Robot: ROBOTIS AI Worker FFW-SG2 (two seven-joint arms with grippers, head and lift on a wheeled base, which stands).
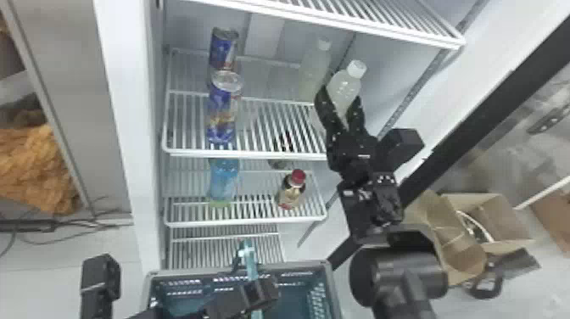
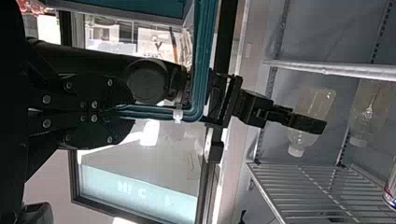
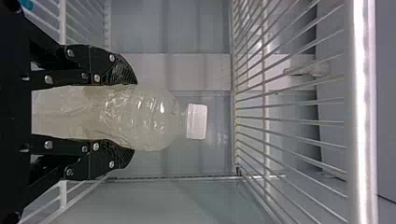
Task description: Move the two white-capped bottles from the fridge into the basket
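In the head view, my right gripper [image 1: 339,98] is shut on a white-capped bottle [image 1: 347,85] above the middle shelf's right side. The right wrist view shows that gripper [image 3: 134,116] pressing the bottle's [image 3: 154,119] body from both sides, its cap beyond the fingertips. Behind it and to its left, a paler white-capped bottle shape [image 1: 314,70] is a second bottle. My left gripper [image 1: 259,293], over the basket [image 1: 241,268], holds its teal handle; in the left wrist view the gripper [image 2: 122,110] is shut on the handle [image 2: 161,114].
Blue cans [image 1: 221,110] stand on the shelf's left. Lower down are a blue bottle [image 1: 224,178] and a red-capped bottle [image 1: 291,191]. An upper shelf [image 1: 424,36] hangs over the held bottle. Cardboard boxes [image 1: 496,216] stand right of the fridge.
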